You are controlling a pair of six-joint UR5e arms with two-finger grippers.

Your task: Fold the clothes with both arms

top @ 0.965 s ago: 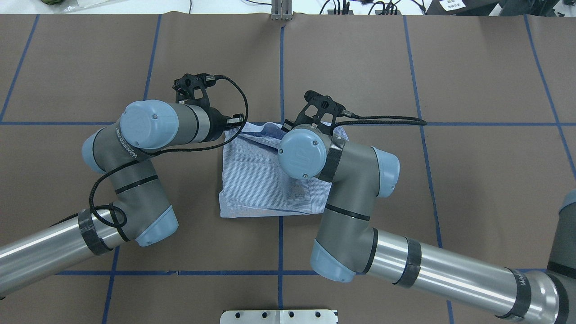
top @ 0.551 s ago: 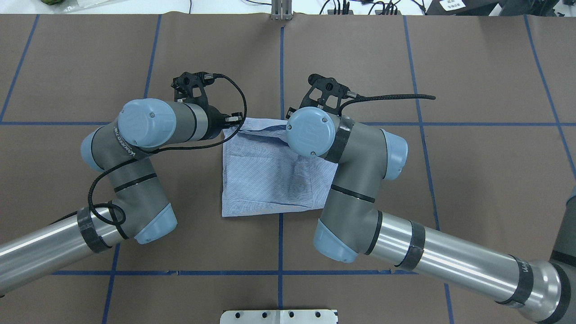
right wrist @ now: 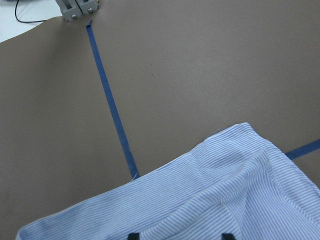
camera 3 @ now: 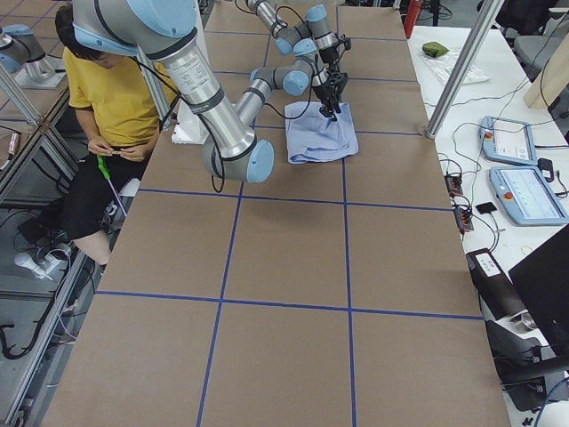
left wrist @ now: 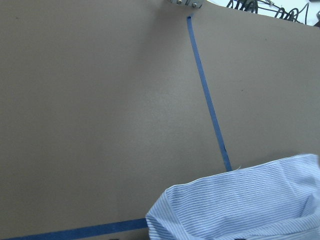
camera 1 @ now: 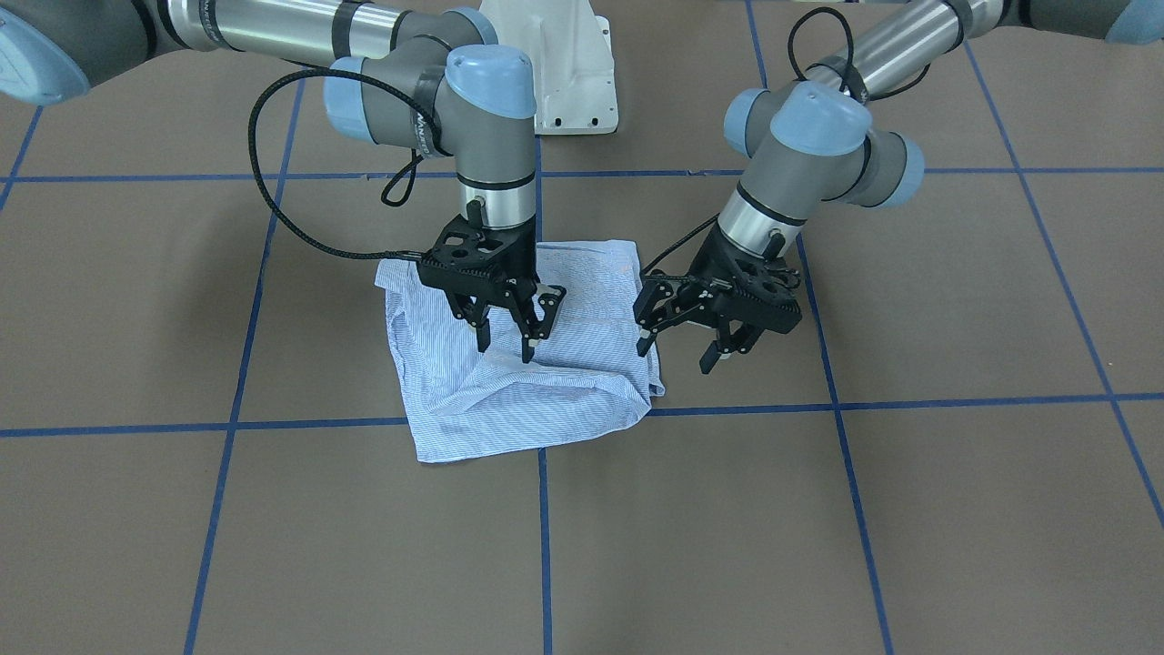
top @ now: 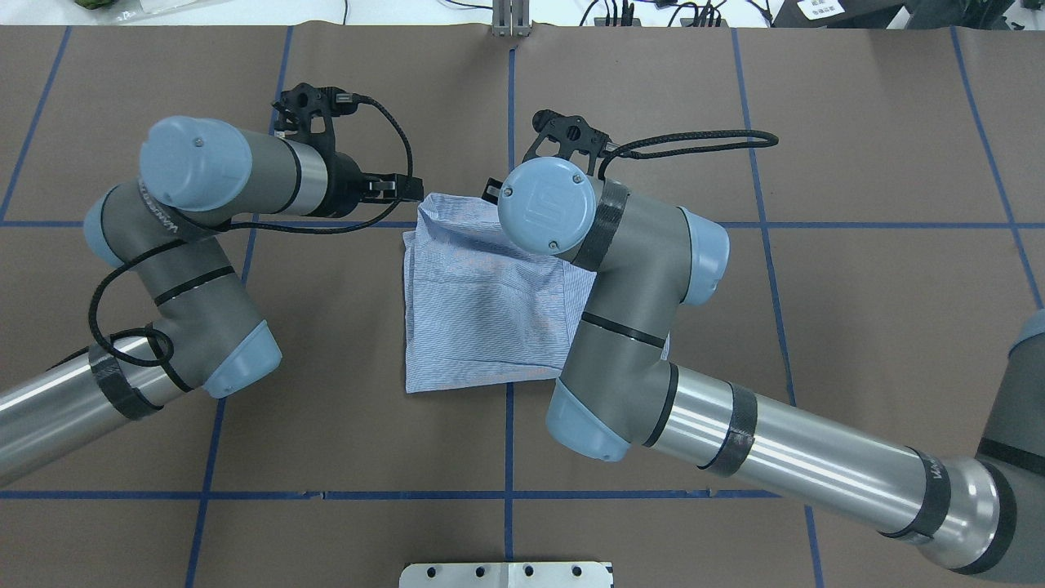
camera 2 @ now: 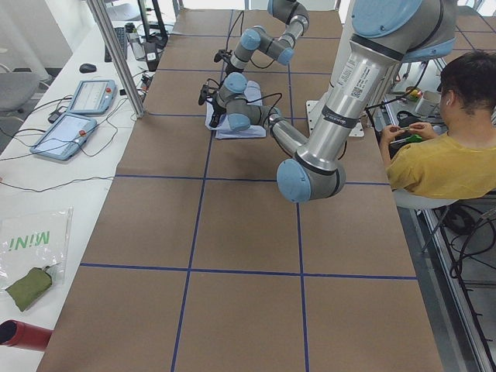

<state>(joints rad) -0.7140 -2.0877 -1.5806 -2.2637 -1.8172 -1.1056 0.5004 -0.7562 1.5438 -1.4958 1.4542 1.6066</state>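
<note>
The light blue-and-white striped shirt [camera 1: 518,391] lies folded into a rough square at the table's middle [top: 482,310]. Its far edge is bunched into a raised ridge. My right gripper [camera 1: 505,350] hangs open just above that ridge with nothing between its fingers. Its fingertips [right wrist: 227,235] show apart at the bottom of the right wrist view, over the shirt [right wrist: 200,200]. My left gripper [camera 1: 675,359] is open and empty beside the shirt's far left corner, off the cloth. The left wrist view shows that corner [left wrist: 250,205] below it.
Brown table cover with blue tape lines [top: 510,122]. The white pedestal base [camera 1: 564,73] is at the near edge. A metal bracket [top: 510,20] is at the far edge. A seated person in yellow [camera 2: 442,155] is beside the robot. Control pendants [camera 3: 516,169] lie on the side bench.
Both grippers have moved toward the far edge. My left gripper has drawn back to the left, off the shirt's corner. The shirt's far edge has settled into a bunched ridge.
</note>
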